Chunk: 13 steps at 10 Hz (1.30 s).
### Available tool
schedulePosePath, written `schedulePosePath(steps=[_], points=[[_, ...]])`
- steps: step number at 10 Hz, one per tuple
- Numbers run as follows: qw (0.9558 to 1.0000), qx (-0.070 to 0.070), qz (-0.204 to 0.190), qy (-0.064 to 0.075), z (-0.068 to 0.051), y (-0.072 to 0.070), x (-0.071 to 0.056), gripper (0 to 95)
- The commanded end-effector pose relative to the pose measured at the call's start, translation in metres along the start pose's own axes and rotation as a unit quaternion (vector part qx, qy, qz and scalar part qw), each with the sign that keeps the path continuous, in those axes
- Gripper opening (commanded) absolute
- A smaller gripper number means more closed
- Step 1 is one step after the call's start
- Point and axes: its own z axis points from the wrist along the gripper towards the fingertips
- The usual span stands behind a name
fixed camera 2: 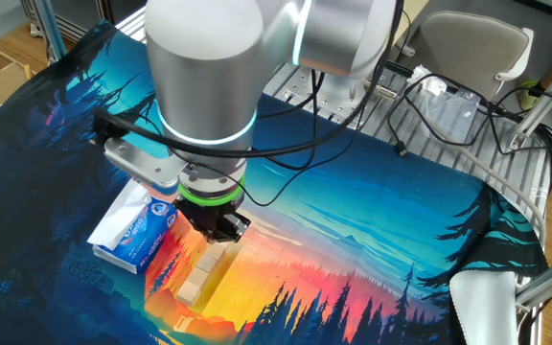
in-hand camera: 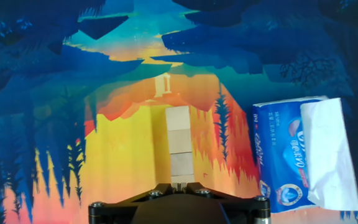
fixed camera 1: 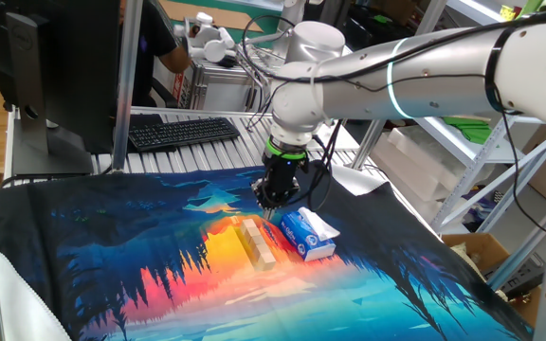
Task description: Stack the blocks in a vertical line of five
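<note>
Several light-tan wooden blocks (fixed camera 1: pixel 259 243) lie flat on the painted cloth, end to end in one straight row. The row also shows in the other fixed view (fixed camera 2: pixel 199 278) and in the hand view (in-hand camera: pixel 180 143), where it runs straight up from the fingers. My gripper (fixed camera 1: pixel 271 206) hovers well above the nearer part of the row, fingers pointing down; it shows in the other fixed view (fixed camera 2: pixel 223 233) too. In the hand view the gripper (in-hand camera: pixel 179 182) has its jaws nearly together with nothing between them. The row's nearest end is hidden under the hand in that view.
A blue-and-white tissue box (fixed camera 1: pixel 308 234) lies close beside the row, also seen in the other fixed view (fixed camera 2: pixel 134 233) and the hand view (in-hand camera: pixel 297 155). A keyboard (fixed camera 1: pixel 180 131) and a monitor (fixed camera 1: pixel 55 57) stand beyond the cloth.
</note>
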Motion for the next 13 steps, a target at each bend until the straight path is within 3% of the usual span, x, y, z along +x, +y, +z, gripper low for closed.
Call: schedulePosePath(steps=[1,7,10,13], points=[[1.0000,-0.001,-0.006,0.006,-0.0008,-0.0006,0.0011,0.0],[0.9997,-0.005,-0.024,-0.003,-0.0008,-0.0006,0.0011,0.0],[0.9992,-0.006,-0.037,-0.016,-0.0008,-0.0006,0.0011,0.0],[0.9993,-0.006,-0.034,-0.015,-0.0008,-0.0006,0.0011,0.0]])
